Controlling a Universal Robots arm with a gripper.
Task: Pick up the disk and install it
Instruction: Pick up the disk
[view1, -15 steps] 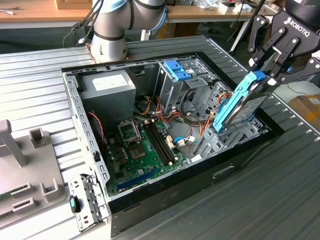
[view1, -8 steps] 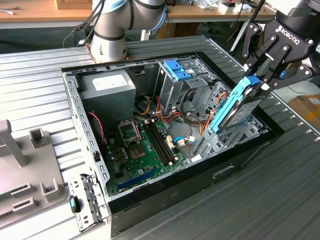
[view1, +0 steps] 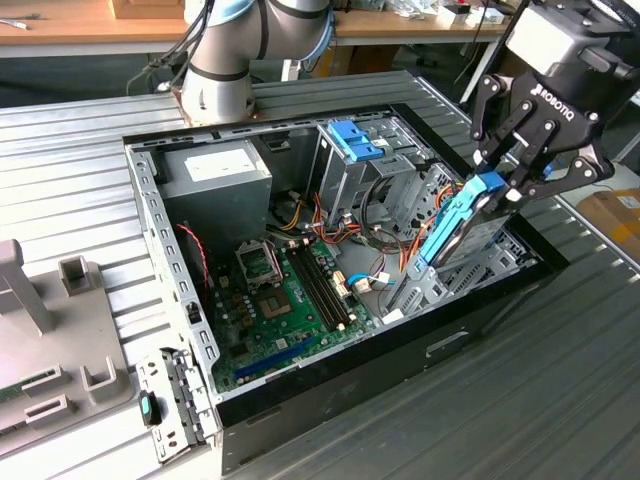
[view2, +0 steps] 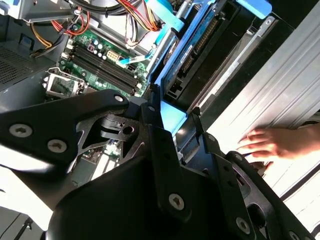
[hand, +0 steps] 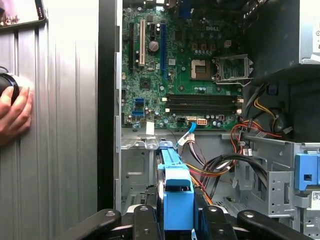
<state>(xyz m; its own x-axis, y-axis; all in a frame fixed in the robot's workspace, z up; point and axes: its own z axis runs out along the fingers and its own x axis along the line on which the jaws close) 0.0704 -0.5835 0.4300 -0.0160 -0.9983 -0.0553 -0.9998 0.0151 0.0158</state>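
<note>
Black links of the pincer crowd the front of both wrist views, its fingers pressed against the blue carrier of the disk and pinching it from either side. In the exterior view the disk hangs steeply tilted. Its upper end is clamped between the fingers and its lower end reaches down into the open computer case, into the metal bay directly beneath the pincer. The bay sits by the case wall closest to the pincer.

Just past the disk's lower end lies the green motherboard, flat on the case floor, with red, yellow and black cables looping between. Farther from the pincer stands a grey drive cage topped by a bare blue bracket. Beyond that is the grey power supply.

Outside the case wall, a person's hand rests on the slatted metal bench, near the pincer but apart from it.
</note>
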